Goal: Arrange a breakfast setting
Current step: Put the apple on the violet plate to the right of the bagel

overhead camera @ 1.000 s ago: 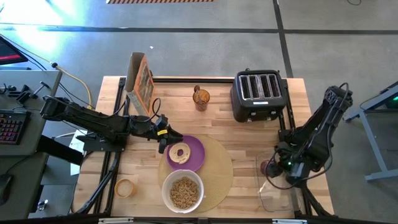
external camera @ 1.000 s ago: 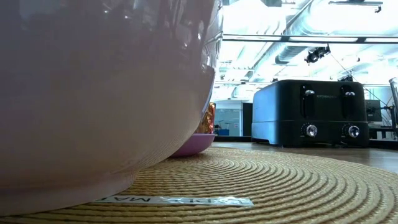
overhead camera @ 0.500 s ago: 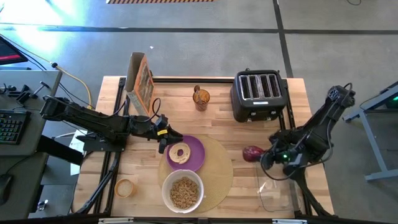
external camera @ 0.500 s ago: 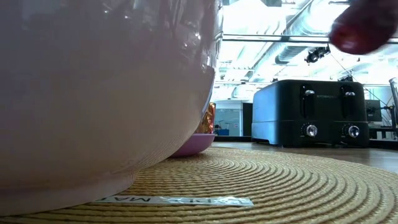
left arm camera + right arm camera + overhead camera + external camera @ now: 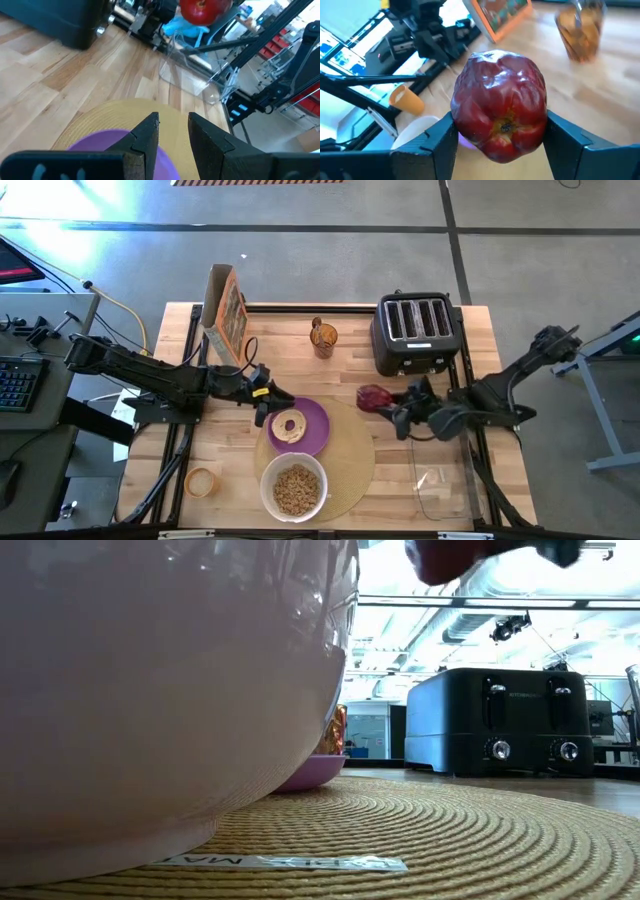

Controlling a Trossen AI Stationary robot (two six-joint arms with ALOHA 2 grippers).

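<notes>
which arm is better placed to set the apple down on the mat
Right. The right gripper already holds the red apple in its jaws, above the table just off the tan mat. The left gripper sits by the purple plate, holding nothing.

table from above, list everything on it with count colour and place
round woven mat: 1, tan, table's front middle
small plate: 1, purple, on the mat, holding a bagel
bowl: 1, white, front of mat, filled with brown cereal
four-slot toaster: 1, black, back right
cereal box: 1, orange, back left, upright
glass: 1, amber, back middle
apple: 1, red, held above the mat's right edge
right tool: shut on the apple
left tool: open, beside the plate
</notes>
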